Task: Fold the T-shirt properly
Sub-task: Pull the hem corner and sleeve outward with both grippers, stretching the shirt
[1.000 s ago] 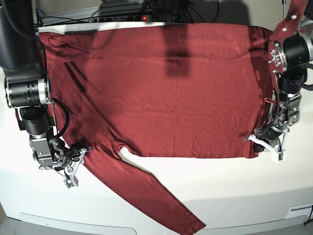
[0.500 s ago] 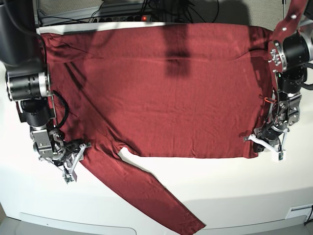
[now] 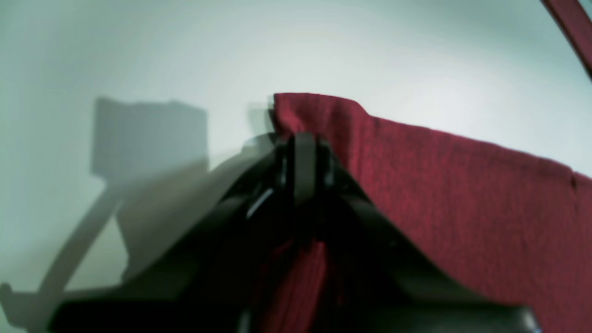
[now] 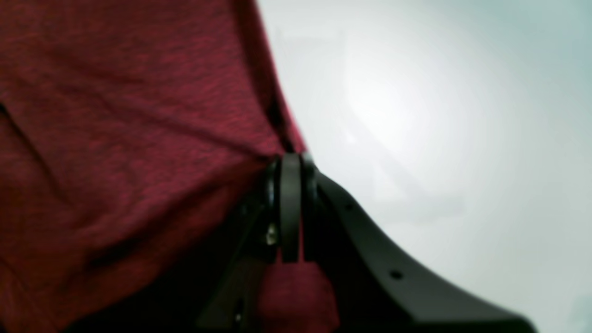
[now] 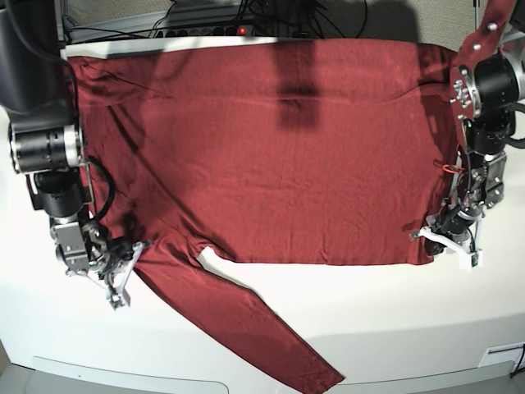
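The maroon T-shirt (image 5: 279, 164) lies spread flat over the white table (image 5: 385, 320), one long sleeve (image 5: 262, 332) running toward the front edge. On the base view's left, my right gripper (image 5: 121, 269) is shut on the shirt's edge where that sleeve starts; up close, the right gripper (image 4: 290, 159) pinches the T-shirt (image 4: 115, 115) between closed jaws. My left gripper (image 5: 433, 236) is shut on the shirt's lower corner on the base view's right. In the left wrist view, the left gripper (image 3: 303, 138) grips the T-shirt (image 3: 462, 194) at that corner. The left arm reaches over the shirt's edge on the base view's right.
A power strip with cables (image 5: 238, 29) sits behind the table's back edge. Bare white tabletop (image 5: 74, 328) shows in front of the shirt on both sides of the front sleeve. The table's front lip (image 5: 164, 373) runs along the bottom.
My right gripper has closed from open onto the shirt's edge by the sleeve and shifted slightly. The left gripper stays shut on the corner, unmoved.
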You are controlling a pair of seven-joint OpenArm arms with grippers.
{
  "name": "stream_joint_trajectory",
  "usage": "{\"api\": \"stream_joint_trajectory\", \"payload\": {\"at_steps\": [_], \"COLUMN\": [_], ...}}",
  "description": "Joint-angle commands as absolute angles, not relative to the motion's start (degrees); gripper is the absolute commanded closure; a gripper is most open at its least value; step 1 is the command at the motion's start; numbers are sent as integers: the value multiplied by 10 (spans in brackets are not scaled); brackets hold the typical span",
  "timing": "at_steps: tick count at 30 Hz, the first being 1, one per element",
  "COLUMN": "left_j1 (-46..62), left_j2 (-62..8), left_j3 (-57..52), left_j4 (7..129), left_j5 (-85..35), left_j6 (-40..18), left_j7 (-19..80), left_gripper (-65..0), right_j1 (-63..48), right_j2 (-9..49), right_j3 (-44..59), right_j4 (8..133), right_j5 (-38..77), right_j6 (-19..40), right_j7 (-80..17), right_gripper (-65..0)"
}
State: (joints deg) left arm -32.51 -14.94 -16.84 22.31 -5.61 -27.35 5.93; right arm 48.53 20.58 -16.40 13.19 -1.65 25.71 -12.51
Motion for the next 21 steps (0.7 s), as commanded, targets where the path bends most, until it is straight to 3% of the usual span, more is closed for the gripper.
{"api": "stream_joint_trajectory", "payload": {"at_steps": [1,9,14,21], "left_j1": [-335,-329,-280,-146], "left_j2": [-159,-177,-180,-181], "left_j3": [-168,-168,-168,-168], "left_j4": [238,288,347,555], "left_j5": [-55,-135,-192,-222], "left_j6": [-270,-304,-327,-322], "left_j7": [82,154,155,168], "left_gripper": [0,0,0,0], "right_j1": [523,550,550,549], "right_j2": [217,226,235,253], "right_j3": [-163,-163,-163,-163], "right_j4": [146,162,183,212], "right_j5": [-13,41,101,204], "right_j6": [258,387,400,400], "right_j7": [-120,-173,-224,-297], "right_gripper": [0,0,0,0]}}
